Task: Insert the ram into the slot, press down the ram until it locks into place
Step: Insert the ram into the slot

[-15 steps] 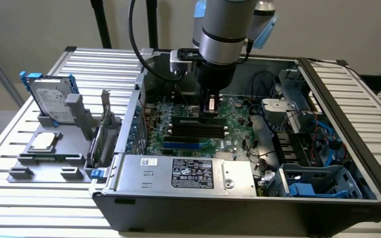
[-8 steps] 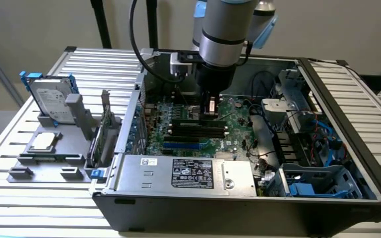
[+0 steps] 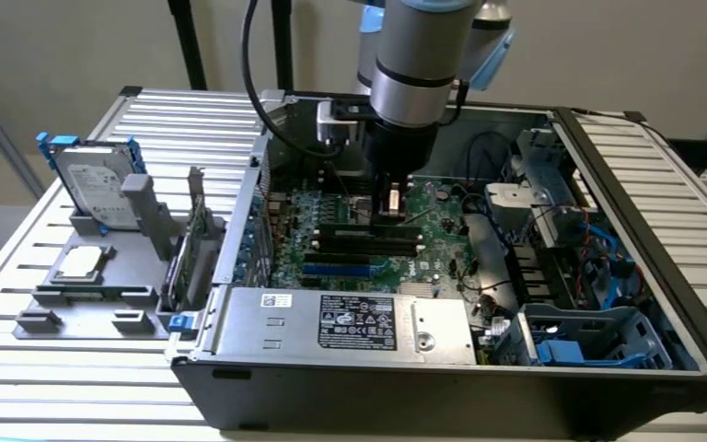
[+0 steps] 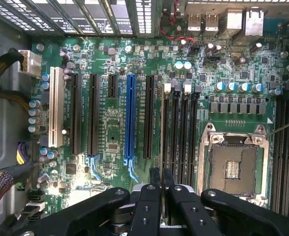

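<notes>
In the wrist view the fingers [image 4: 155, 181] of the gripper [image 4: 161, 173] are pinching the ram [image 4: 161, 123] edge-on. It is lying along the black memory slot [image 4: 169, 132] nearest the blue slot [image 4: 130, 118]. The exterior view is showing the arm [image 3: 409, 64] reaching down into the computer case [image 3: 452, 378].

Hand [image 4: 161, 179] pinching ram [image 4: 161, 128] edge-on, at black slot [image 4: 167, 118], green motherboard [image 4: 110, 132]

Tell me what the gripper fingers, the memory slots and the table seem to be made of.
The gripper fingers, closed on the ram: matte black, plastic or coated metal, with bolt heads. The slots: black moulded plastic by the look, with pale clips at the ends. The table: likely bare aluminium, going by its silvery ribbed slats.
</notes>
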### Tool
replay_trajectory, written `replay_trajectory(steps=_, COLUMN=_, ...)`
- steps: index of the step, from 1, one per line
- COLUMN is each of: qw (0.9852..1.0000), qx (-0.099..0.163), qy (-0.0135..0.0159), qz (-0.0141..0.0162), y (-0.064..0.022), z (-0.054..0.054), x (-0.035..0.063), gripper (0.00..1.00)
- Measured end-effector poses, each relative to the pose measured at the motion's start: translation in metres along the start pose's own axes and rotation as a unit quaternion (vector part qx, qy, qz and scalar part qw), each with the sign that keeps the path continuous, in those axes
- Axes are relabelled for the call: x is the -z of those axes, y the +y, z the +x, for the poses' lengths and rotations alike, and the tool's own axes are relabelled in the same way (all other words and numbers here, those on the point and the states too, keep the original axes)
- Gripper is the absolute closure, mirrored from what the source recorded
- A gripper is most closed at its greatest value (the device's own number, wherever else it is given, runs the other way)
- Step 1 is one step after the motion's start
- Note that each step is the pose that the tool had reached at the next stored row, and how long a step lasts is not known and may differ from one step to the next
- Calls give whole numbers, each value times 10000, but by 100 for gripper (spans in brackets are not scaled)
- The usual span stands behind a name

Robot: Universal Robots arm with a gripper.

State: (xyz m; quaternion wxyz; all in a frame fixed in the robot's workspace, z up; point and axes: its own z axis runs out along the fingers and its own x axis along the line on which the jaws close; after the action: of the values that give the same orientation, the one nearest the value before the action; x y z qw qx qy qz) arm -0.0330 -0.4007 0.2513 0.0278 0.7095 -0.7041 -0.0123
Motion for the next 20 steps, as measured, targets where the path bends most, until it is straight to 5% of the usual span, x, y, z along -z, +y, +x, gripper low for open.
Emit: replay_trajectory(steps=20, qw=10000, qx=0, qy=0, qz=0, y=-34, z=-47, x=-102, gripper=87)
